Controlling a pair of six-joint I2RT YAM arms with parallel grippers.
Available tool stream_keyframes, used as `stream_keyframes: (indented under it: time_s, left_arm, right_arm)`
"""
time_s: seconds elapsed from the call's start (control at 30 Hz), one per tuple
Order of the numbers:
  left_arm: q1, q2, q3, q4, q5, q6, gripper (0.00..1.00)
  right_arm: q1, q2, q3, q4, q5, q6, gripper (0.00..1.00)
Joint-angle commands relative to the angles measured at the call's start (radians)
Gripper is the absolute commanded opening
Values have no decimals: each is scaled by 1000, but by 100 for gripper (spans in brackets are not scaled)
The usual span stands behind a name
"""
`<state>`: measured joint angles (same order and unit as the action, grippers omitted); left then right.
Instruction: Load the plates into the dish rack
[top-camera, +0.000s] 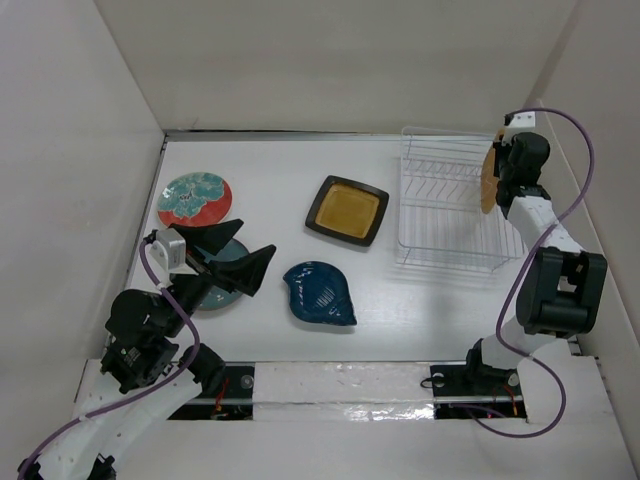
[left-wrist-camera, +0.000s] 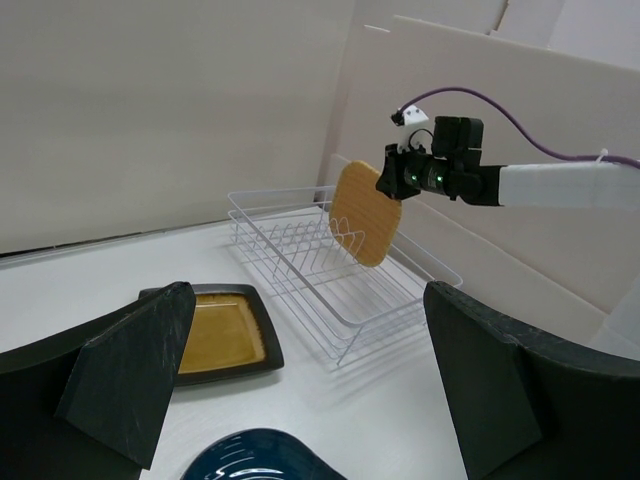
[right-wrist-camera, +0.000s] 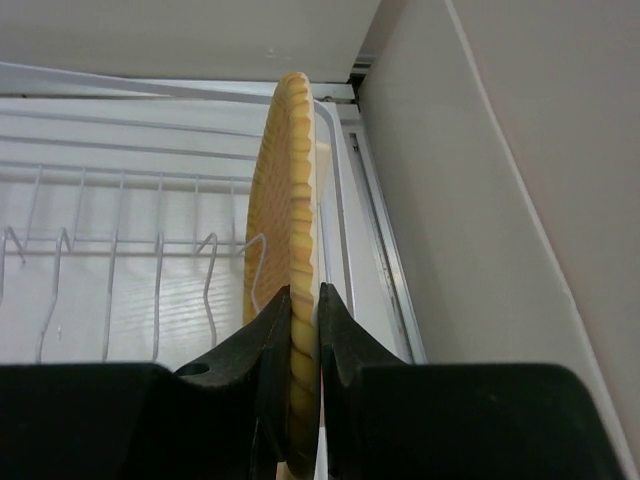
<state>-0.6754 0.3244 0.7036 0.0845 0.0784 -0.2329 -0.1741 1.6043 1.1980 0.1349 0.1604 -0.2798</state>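
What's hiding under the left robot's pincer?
A round grey-teal plate lies beneath the open left pincer. Only parts of it show; the pincer covers the rest.

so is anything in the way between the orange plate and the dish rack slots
Nothing visible. The right claw holds the orange plate on edge in the right side of the dish rack, which holds no other dishes.

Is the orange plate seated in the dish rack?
Its lower part is down in the rack. The orange plate is on edge in the dish rack's right end, pinched between the right gripper's fingers; whether its lower edge touches the wires, cannot tell.
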Motion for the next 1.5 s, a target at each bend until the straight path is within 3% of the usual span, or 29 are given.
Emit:
stream_keyframes:
  time_s: [0.0, 0.13, 0.17, 0.2, 0.23, 0.27, 0.37, 0.43, 0.7, 0.9, 1.0, 1.03, 1.17, 1.3, 1.47]
  left_arm:
    - [-7, 11, 33, 43, 8, 7, 99]
    - [-7, 11, 33, 44, 8, 7, 99]
    - [-7, 10, 31, 44, 9, 7, 99]
    - [-7, 11, 31, 44, 11, 7, 99]
    - [-7, 11, 31, 44, 9, 7, 99]
    - [-7, 11, 31, 44, 9, 6, 99]
    - [-7, 13, 33, 44, 11, 7, 99]
    - [-7, 13, 31, 44, 8, 7, 99]
    - [-7, 38, 30, 41, 3, 6, 99]
    - [-7, 56, 27, 37, -28, 10, 99]
    - [-7, 73, 25, 31, -55, 12, 99]
    - [-7, 76, 25, 29, -64, 12, 99]
    - [-7, 102, 24, 18, -150, 12, 99]
    - [-7, 139, 22, 14, -300, -32, 99]
    - [-7, 120, 1, 40, -382, -29, 99]
  right_arm:
    - [5, -50, -50, 187, 79, 37, 0]
    - [5, -40, -93, 216, 108, 59, 0]
    - [5, -41, -103, 224, 116, 70, 4]
    - [5, -43, -104, 226, 126, 74, 11]
    - [5, -46, -106, 227, 131, 80, 28]
    - [5, -52, -101, 229, 133, 99, 37]
    - [5, -63, -84, 216, 126, 145, 58]
    - [-4, -73, -58, 207, 134, 175, 65]
    - [62, -164, 18, 175, 133, 333, 70]
    - [206, -251, 51, 164, 131, 386, 68]
    - [272, -277, 52, 158, 120, 406, 40]
    - [321, -276, 52, 154, 85, 413, 19]
    - [474, -227, 54, 149, 57, 471, 0]
    - [597, -117, 51, 190, -16, 617, 0]
    - [758, 116, 150, 256, -64, 772, 0]
